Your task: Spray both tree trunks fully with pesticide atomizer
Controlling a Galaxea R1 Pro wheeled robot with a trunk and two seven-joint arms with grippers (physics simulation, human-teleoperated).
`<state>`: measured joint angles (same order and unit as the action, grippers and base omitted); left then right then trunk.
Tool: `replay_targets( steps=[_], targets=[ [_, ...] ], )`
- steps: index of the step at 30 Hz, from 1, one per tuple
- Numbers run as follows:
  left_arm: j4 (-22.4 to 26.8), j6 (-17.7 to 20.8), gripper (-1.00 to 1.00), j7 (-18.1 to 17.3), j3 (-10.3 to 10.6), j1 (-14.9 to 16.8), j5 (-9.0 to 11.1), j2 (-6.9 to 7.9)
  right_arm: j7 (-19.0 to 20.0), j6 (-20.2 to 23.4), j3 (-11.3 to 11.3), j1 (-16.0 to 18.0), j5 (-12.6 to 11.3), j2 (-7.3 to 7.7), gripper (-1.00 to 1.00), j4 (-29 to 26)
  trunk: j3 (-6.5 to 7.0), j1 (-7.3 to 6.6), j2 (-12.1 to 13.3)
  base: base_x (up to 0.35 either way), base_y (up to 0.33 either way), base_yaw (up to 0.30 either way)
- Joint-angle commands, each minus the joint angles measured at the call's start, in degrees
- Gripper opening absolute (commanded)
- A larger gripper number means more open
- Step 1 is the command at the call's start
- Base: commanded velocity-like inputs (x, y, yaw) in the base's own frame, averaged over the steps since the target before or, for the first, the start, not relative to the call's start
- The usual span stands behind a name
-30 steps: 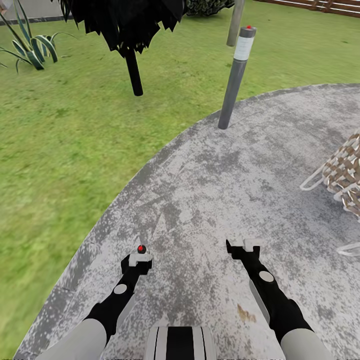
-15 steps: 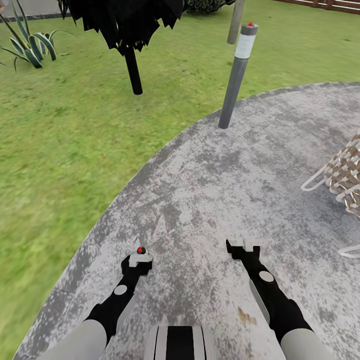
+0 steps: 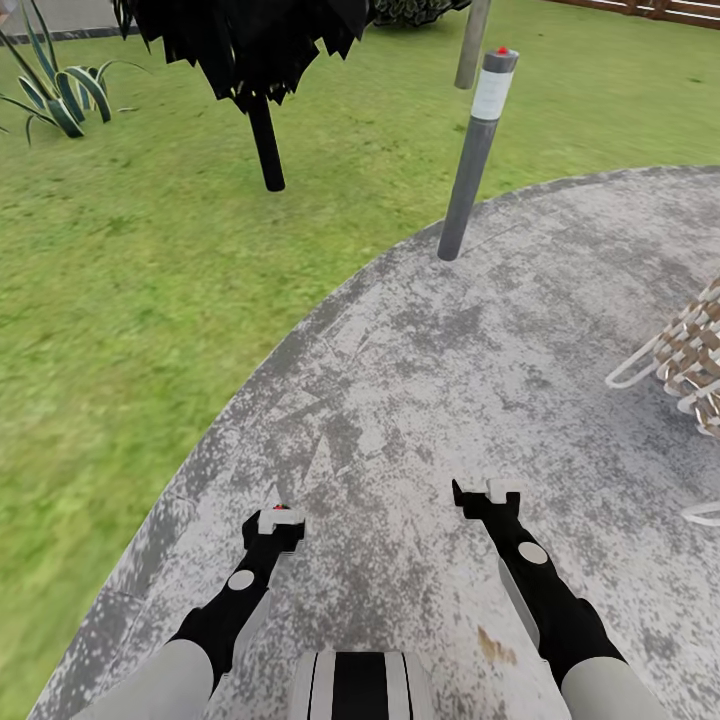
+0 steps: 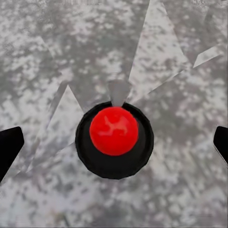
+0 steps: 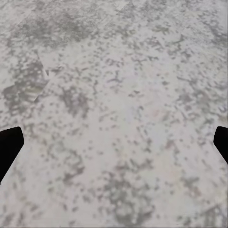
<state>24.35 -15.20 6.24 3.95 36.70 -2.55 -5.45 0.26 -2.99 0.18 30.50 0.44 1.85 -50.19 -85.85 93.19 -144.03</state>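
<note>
Robot stands on the grey speckled paved circle [image 3: 520, 330], both arms held forward and low over the paving.

Left gripper [image 3: 274, 522]: fingers spread wide apart, nothing between them. Left wrist view: dark fingertips [image 4: 9, 147] at either edge of frame; between them, on the paving, a red ball seated in a black round base [image 4: 114, 140]. Its identity cannot be told.

Right gripper [image 3: 486, 494]: fingers likewise wide apart, empty. Right wrist view: fingertips [image 5: 9, 147] at either frame edge over bare mottled paving.

Grass floor [image 3: 130, 300] lies to the robot's left and ahead. Pesticide atomizer: not made out with certainty.

A grey bollard lamp [image 3: 474, 150] stands at the paving's far edge. Behind it, part of a smooth grey-beige tree trunk [image 3: 472, 40]. On the grass: a small dark-crowned tree [image 3: 262, 60] and a spiky striped plant [image 3: 55, 85]. A woven chair [image 3: 685, 360] sits at right.
</note>
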Motion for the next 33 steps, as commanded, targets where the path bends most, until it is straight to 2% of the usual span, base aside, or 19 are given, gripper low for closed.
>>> replay_targets(
  steps=[1, 33],
  targets=[
    [0.0, 0.0, 1.0, 0.0, 0.0, 0.0, 0.0, 0.0, 0.0, 0.0, 0.0, 0.0, 0.0, 0.0, 1.0, 0.0, 0.0, 0.0, 0.0, 0.136, 0.0, 0.0],
    [0.0, -0.1, 1.0, 0.0, -0.1, -0.2, 0.0, 0.09, 0.0, 0.0, 0.0, 0.0, 0.0, 0.0, 1.0, 0.0, -0.44, 0.05, 0.0, 0.009, 0.0, 0.0]
  ],
)
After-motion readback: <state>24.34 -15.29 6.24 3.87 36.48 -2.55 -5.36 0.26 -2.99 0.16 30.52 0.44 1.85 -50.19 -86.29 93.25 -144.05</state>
